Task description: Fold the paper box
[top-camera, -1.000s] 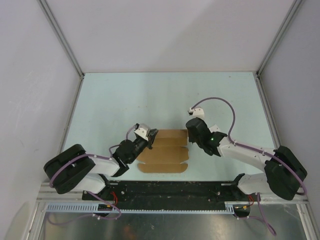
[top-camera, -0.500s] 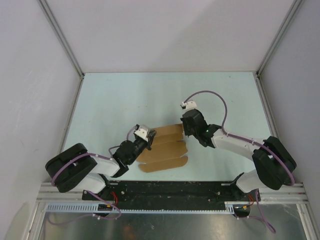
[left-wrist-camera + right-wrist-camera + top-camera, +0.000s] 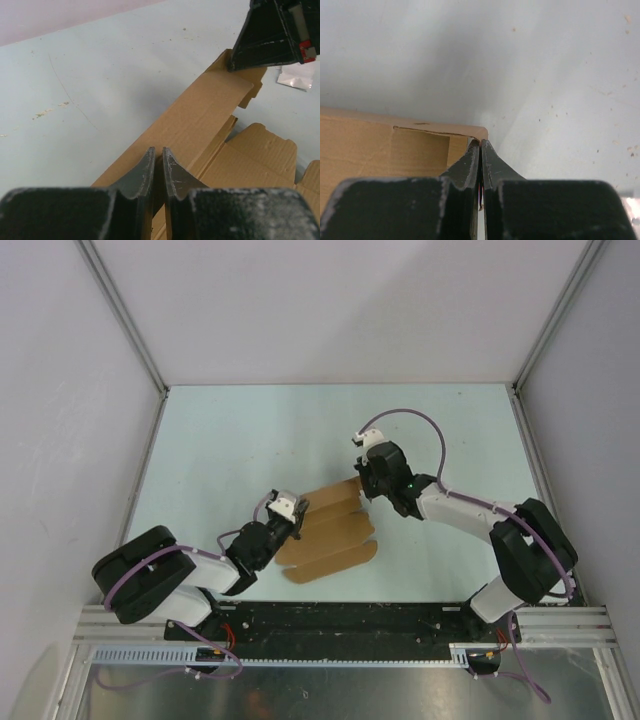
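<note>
Top external view gives us the paper box [image 3: 330, 535] as a die-cut tan blank lying toward 6 o'clock on the table [image 3: 250, 430], skewed, with its far long panel lifted off the surface. Our left gripper [image 3: 298, 517] is at the blank's 9 o'clock end, and from the left wrist its jaws are clenched on the raised panel's edge. Our right gripper [image 3: 362, 487] sits at the 1 o'clock corner with its jaws pressed together; whether any card is nipped between them we cannot tell. We judge we are early in the fold, standing up the first long wall along its crease. Next we need both ends turned together so the panel folds on the crease without buckling. No container exists yet, since no walls enclose anything, and nothing lies on the card
</note>
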